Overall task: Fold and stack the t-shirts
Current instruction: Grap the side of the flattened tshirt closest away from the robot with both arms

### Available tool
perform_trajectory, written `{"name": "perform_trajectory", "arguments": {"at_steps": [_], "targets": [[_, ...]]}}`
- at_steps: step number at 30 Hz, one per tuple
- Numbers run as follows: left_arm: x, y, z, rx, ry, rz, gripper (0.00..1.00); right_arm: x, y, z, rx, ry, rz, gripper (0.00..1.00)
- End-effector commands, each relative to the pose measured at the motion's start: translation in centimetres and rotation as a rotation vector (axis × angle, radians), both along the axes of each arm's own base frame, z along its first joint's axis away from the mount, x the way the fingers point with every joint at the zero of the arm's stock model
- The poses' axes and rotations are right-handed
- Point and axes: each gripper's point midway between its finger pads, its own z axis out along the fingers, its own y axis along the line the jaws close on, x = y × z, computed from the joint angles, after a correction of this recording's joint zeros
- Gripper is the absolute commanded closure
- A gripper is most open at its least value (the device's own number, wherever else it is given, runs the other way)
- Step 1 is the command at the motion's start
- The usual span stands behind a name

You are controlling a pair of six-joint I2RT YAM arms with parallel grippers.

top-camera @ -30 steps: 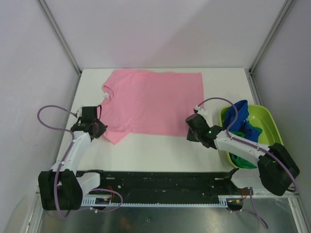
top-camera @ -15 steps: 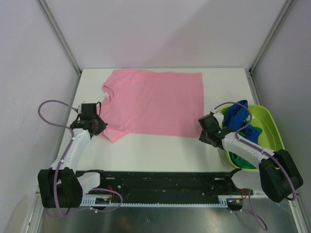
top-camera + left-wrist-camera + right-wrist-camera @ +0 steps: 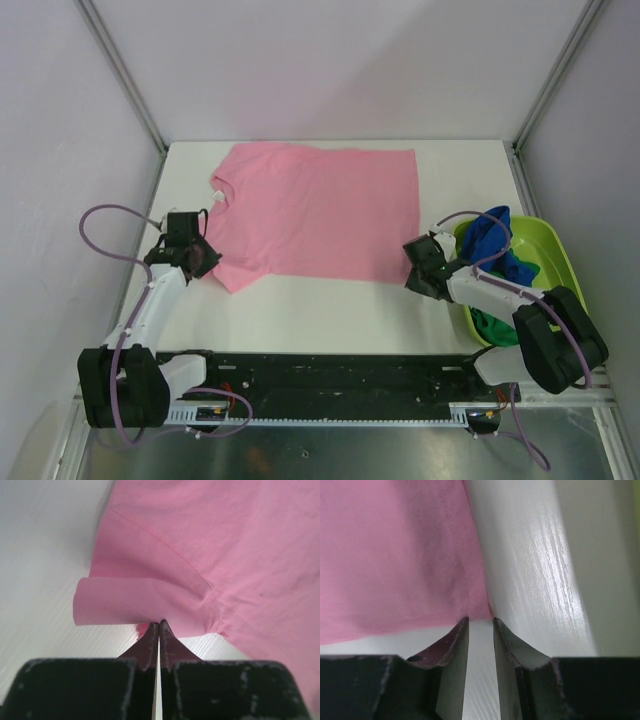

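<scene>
A light pink t-shirt (image 3: 320, 210) lies spread flat on the white table. My left gripper (image 3: 205, 262) is at its near left sleeve. In the left wrist view the jaws (image 3: 159, 625) are shut with the tips pinching the sleeve's rolled hem (image 3: 130, 607). My right gripper (image 3: 413, 272) is at the shirt's near right corner. In the right wrist view it (image 3: 480, 621) is a little open, the tips touching the hem corner (image 3: 475, 607), with nothing held. A royal blue t-shirt (image 3: 490, 238) and a dark green one (image 3: 490, 325) lie crumpled in the tub.
A lime-green plastic tub (image 3: 556, 250) stands at the right edge of the table, partly under my right arm. Metal frame posts and pale walls close in the table on the left, back and right. The arm bases sit along the near edge.
My right gripper has moved right along the shirt's near hem to its right corner. My left gripper has shifted slightly up at the sleeve.
</scene>
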Motion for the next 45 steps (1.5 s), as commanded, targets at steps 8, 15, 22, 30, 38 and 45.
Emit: {"name": "perform_trajectory", "arguments": {"at_steps": [8,15,22,30,38,45], "targets": [[0.4,-0.4,1.2,-0.004,-0.049,-0.034,1.00,1.0,-1.0,1.3,-0.006,-0.066,-0.064,0.66],[0.3,-0.4,1.1,-0.002,-0.045,-0.034,1.00,1.3,-0.8,0.5,-0.007,-0.055,-0.058,0.66],[-0.2,-0.3,1.0,-0.002,-0.051,-0.025,1.00,1.4,-0.7,-0.6,-0.024,-0.035,-0.050,0.66],[-1.5,0.0,0.7,-0.009,-0.056,0.035,1.00,0.6,-1.1,-0.5,-0.052,-0.019,-0.050,0.87],[-3.5,1.1,1.3,0.022,-0.056,0.110,1.00,-0.5,-1.5,1.3,-0.031,-0.021,-0.045,1.00],[-5.2,1.3,2.6,0.028,-0.077,0.126,1.00,-1.7,-2.0,3.2,-0.013,-0.026,-0.041,1.00]]}}
